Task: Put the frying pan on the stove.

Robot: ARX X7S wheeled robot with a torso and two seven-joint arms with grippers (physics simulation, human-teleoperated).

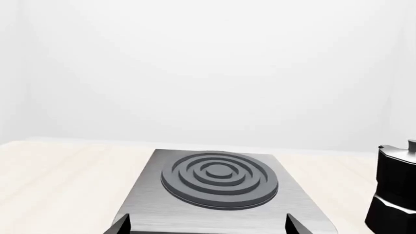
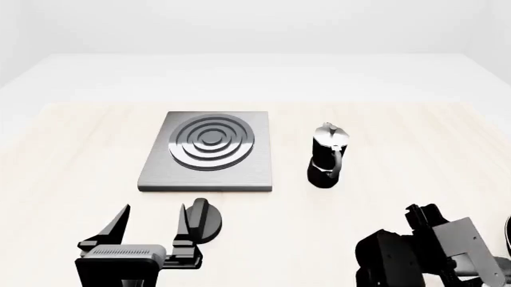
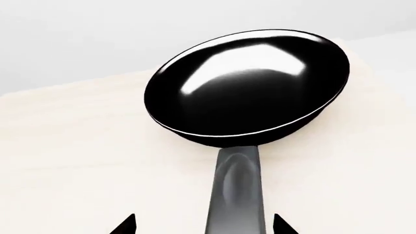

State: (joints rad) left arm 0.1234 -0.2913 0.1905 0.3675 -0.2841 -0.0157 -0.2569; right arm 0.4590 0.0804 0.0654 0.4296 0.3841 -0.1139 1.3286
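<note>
My right gripper [image 3: 202, 225] is spread wide astride the glossy black frying pan's [image 3: 247, 87] handle, off to my right. Gotta centre before squeezing, then carry it left onto the flat grey ringed stove [image 2: 209, 150].

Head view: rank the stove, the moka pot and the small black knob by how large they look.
1. The stove, clearly largest.
2. The moka pot.
3. The black knob, partly hidden by the left gripper and nearer the camera, so its rank against the pot is unsure.
</note>
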